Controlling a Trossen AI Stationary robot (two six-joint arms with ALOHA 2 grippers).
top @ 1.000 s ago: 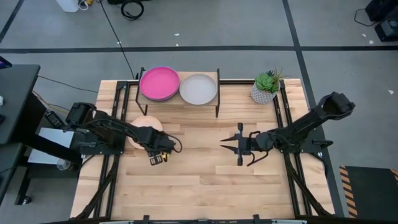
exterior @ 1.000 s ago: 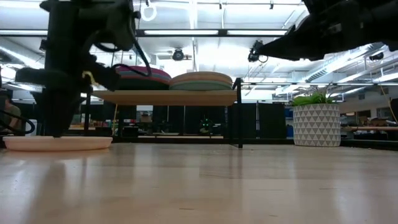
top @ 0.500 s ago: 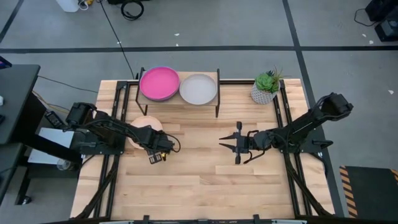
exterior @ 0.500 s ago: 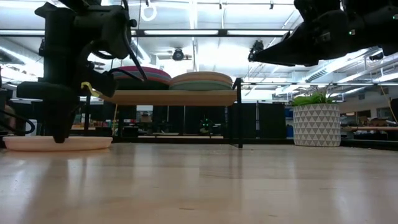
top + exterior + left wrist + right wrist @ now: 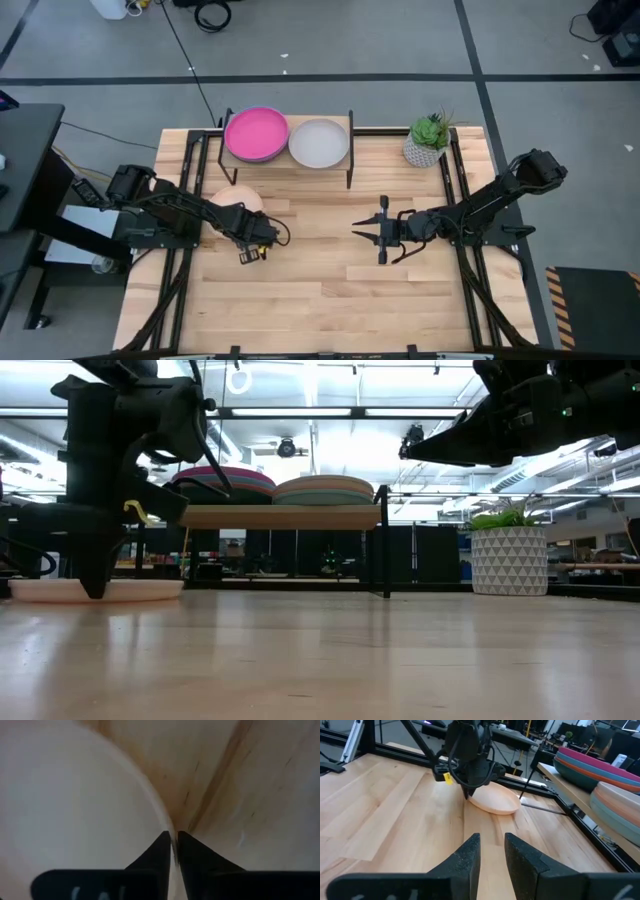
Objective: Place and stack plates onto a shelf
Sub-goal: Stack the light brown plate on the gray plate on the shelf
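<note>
A cream plate [image 5: 228, 203] lies flat on the slatted table in front of the shelf's left end, also seen in the low view [image 5: 140, 590] and the right wrist view [image 5: 495, 801]. My left gripper [image 5: 250, 238] stands over its near-right rim, shut on the plate. The shelf [image 5: 288, 164] at the far edge carries a stack topped by a magenta plate [image 5: 256, 133] and another topped by a grey plate [image 5: 319, 142]. My right gripper [image 5: 357, 232] hovers above mid-table, pointing toward the left gripper, open by a narrow gap [image 5: 492, 845]. My left gripper pinches the cream plate's rim [image 5: 162, 817] between its two fingertips [image 5: 164, 845], one inside the rim and one outside. The fingers come from above, pointing down [image 5: 95, 575]. The plate rests flat on the table.
A potted plant [image 5: 428, 140] in a white patterned pot stands at the table's far right, beside the shelf. Black frame rails run along the left and right table edges. Bare wood [image 5: 320, 300] stretches across the near half of the table.
My left gripper has come down onto the cream plate's rim, its body dropping steadily in the low view. My right arm has sunk a little and then held still. The plate has stayed where it was.
</note>
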